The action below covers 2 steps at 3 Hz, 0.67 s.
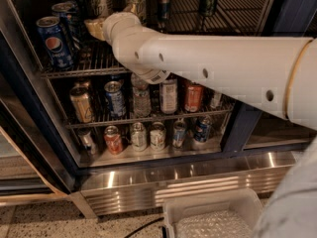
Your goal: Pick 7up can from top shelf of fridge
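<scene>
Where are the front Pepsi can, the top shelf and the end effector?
front Pepsi can (53, 43): camera view, blue label.
top shelf (81, 73): camera view, front rail.
end effector (90, 27): camera view, tan tip, above the top shelf.

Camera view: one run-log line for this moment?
phase: reach | gripper: inside fridge, over top shelf, beside front Pepsi can | grasp: cannot tell

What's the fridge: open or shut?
Open: the gripper is inside the fridge, above the top shelf, beside the Pepsi cans.
</scene>
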### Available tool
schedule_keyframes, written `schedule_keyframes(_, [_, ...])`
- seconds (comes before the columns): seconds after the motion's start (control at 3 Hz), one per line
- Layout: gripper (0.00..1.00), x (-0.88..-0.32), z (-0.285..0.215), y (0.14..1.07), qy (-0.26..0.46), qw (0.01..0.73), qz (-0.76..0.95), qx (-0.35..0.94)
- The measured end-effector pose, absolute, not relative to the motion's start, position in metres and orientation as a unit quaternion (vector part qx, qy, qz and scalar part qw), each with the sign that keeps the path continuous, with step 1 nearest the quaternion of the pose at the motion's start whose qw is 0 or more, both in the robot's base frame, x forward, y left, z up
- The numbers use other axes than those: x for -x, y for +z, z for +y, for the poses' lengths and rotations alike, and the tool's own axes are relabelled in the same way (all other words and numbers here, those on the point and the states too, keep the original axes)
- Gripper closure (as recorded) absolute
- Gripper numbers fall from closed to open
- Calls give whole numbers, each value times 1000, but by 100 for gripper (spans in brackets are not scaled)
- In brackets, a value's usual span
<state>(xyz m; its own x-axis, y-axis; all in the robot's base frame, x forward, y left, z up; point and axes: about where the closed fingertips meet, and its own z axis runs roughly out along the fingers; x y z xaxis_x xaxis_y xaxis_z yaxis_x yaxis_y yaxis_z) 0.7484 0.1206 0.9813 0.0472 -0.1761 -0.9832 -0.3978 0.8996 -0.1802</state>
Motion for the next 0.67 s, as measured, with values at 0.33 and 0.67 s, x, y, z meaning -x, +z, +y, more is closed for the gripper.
schedule_keyframes(0.33, [32,-748,121,981,80,693,686,209])
schedule_keyframes(0.67, [33,-748,121,981,80,693,686,209])
